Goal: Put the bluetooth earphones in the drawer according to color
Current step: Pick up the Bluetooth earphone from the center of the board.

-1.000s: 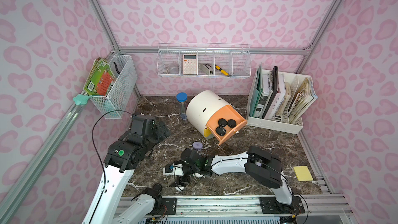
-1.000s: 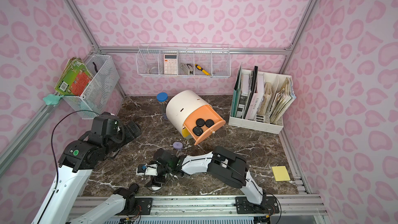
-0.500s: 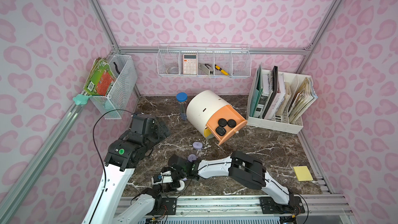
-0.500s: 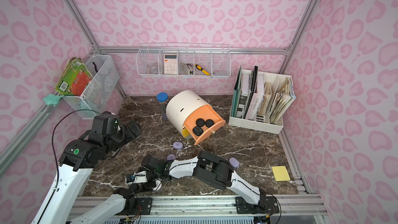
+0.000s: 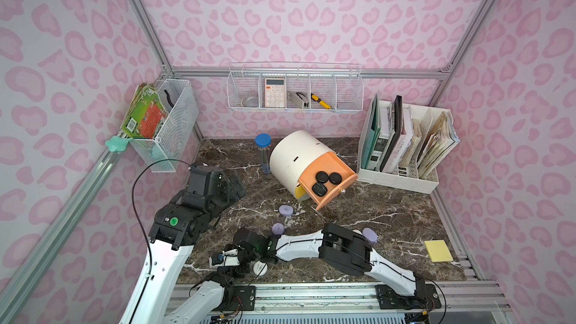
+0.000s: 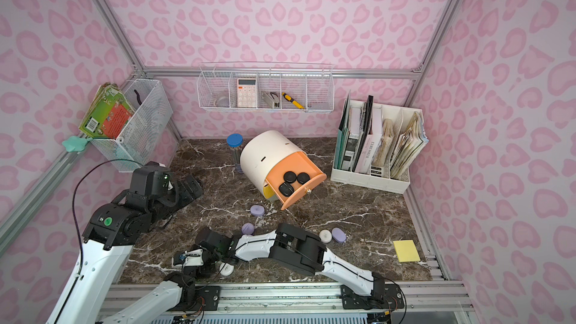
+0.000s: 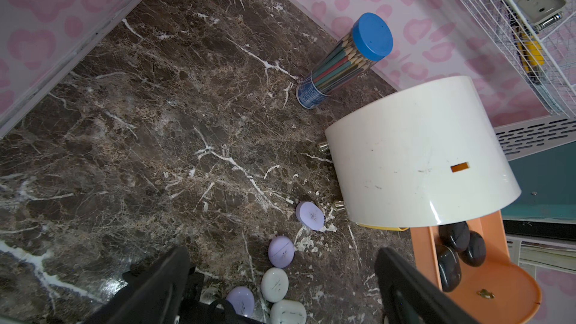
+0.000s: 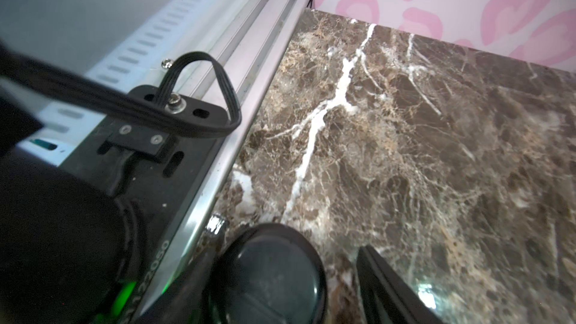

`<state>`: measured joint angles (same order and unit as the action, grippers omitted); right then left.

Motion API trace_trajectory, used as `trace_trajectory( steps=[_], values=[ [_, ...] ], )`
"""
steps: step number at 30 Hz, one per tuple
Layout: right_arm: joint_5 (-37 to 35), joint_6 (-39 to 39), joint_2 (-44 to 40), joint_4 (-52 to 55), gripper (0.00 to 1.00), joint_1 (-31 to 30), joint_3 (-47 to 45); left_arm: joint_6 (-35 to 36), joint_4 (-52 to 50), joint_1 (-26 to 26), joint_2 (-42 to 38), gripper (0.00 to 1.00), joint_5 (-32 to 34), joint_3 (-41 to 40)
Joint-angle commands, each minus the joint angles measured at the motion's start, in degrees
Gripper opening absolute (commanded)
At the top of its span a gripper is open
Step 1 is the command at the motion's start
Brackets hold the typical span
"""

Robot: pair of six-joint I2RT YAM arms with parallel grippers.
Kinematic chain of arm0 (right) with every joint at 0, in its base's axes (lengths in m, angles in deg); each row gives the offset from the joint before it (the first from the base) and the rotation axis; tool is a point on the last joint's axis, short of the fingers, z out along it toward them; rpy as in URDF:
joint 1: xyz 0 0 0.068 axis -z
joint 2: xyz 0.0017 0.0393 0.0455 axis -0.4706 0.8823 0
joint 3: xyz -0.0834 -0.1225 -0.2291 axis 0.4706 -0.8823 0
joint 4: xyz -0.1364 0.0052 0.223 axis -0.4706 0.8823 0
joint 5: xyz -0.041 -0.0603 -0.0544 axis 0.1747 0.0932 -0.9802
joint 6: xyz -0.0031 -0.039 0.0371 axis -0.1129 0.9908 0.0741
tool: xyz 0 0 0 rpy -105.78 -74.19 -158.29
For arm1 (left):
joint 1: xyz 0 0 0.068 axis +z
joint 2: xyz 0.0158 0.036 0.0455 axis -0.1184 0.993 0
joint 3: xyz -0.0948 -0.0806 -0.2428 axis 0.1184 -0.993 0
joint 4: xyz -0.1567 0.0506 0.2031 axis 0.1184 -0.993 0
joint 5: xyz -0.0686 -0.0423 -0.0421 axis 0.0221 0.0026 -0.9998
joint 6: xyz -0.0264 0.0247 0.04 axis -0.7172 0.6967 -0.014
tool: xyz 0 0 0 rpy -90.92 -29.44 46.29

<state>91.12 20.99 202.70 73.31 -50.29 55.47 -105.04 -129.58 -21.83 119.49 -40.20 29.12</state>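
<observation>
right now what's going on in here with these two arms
The robot is sorting earphone cases by colour. Three black cases lie in the open peach drawer. The right claw is low at the table's front edge, open around another black case, not yet clamped. The left claw hovers open and empty. Loose on the marble table lie lilac cases and white cases.

Dark brown marble top (image 5: 389,213), veined white. At the back, a pencil tube (image 5: 263,151) just beside the white cabinet (image 5: 293,157), with a file rack (image 5: 399,179) in the far right corner and a yellow sticky pad (image 5: 438,250) near the front right. Scattered in front of the cabinet, lilac cases (image 5: 285,210) and a white case (image 6: 325,235) touching one of them, and a second white case (image 5: 259,268) close to the front edge.
</observation>
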Motion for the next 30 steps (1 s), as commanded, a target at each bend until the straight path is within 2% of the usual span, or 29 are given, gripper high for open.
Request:
trace_trajectory(
  steps=[1,5,12,14,16,21,30],
  values=[
    [-3.70,-2.51,1.08,2.12,0.73,-0.05,0.10,0.51,-1.03,0.09,-0.18,0.99,-0.48,0.17],
    [-4.59,-5.00,2.14,0.29,0.71,0.00,0.32,0.34,-1.06,0.09,-0.24,0.98,-0.65,0.21],
    [-8.46,-7.07,2.78,0.80,0.44,1.06,1.06,0.17,-1.17,0.08,-0.68,0.99,-0.74,0.05],
    [-10.80,-8.08,2.51,0.59,0.33,1.76,0.76,0.15,-1.15,0.02,-0.77,0.99,-0.74,0.04],
    [-13.42,-9.30,1.83,0.25,0.28,2.55,-0.23,0.07,-1.26,0.09,-0.85,0.98,-0.79,0.06],
    [-17.23,-11.94,-2.95,-4.44,0.27,5.18,-7.95,0.13,-1.41,0.04,-0.95,0.98,-0.74,-0.01],
    [-18.68,-14.52,-16.02,-11.73,0.27,9.64,-23.31,-0.02,-0.84,0.13,-0.85,0.98,-0.39,-0.59]
  ],
)
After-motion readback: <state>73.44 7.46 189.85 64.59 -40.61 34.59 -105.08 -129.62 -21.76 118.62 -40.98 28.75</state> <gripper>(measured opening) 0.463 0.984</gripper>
